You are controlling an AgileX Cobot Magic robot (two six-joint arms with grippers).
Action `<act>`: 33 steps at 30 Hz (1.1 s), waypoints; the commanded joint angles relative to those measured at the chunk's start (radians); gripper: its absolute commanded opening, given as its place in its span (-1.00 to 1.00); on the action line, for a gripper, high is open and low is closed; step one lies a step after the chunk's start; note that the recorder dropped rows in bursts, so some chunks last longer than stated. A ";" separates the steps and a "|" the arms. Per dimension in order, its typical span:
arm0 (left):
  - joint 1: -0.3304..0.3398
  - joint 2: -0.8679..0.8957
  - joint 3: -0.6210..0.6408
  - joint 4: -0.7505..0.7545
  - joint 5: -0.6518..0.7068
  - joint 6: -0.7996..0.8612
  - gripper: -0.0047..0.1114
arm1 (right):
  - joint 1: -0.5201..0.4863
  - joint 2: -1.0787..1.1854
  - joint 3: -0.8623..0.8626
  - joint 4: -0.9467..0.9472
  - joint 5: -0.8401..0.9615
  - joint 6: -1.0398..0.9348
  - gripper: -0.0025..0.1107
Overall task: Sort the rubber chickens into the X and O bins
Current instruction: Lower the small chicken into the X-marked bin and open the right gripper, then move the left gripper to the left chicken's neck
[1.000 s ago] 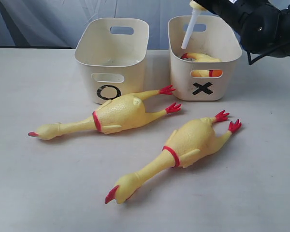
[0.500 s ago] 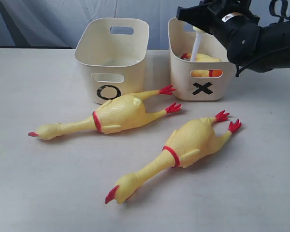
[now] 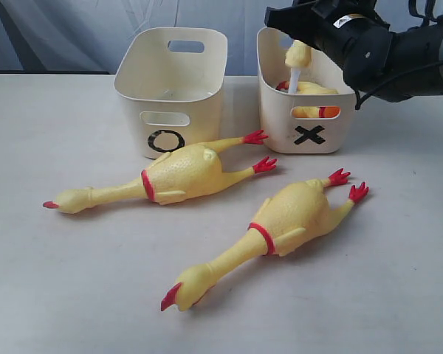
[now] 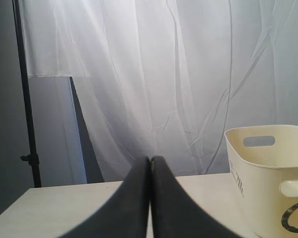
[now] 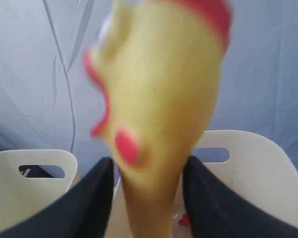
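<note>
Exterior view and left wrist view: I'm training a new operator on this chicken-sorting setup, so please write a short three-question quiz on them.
1. True or false: the two long yellow rubber chickens on the white table lie with red feet toward the cream plastic tubs marked O and X.
2. The short yellow chicken ending in a white tube is over: A) the X tub; B) the O tub; C) bare table.
3. In the left wrist view, is the black left pincer open or shut?
Key: 1 true; 2 A; 3 shut.
</note>
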 commanded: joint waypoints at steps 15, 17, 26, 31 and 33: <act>-0.003 0.000 0.005 -0.006 -0.027 -0.006 -0.92 | -0.007 -0.193 -0.008 0.060 0.108 -0.081 -0.05; -0.003 0.000 0.005 -0.008 -0.053 -0.029 -0.92 | -0.007 -0.246 -0.008 0.060 0.188 -0.137 -0.25; -0.003 0.000 0.005 -0.017 -0.419 -0.399 -0.92 | -0.022 -0.430 -0.008 0.053 0.592 -0.319 -0.96; -0.003 0.000 -0.041 0.071 -0.296 -0.581 -0.92 | -0.101 -0.474 -0.006 0.017 0.834 -0.319 -0.96; -0.003 0.012 -0.059 0.214 -0.251 -0.746 -0.92 | -0.127 -0.485 -0.006 -0.021 0.928 -0.319 -0.96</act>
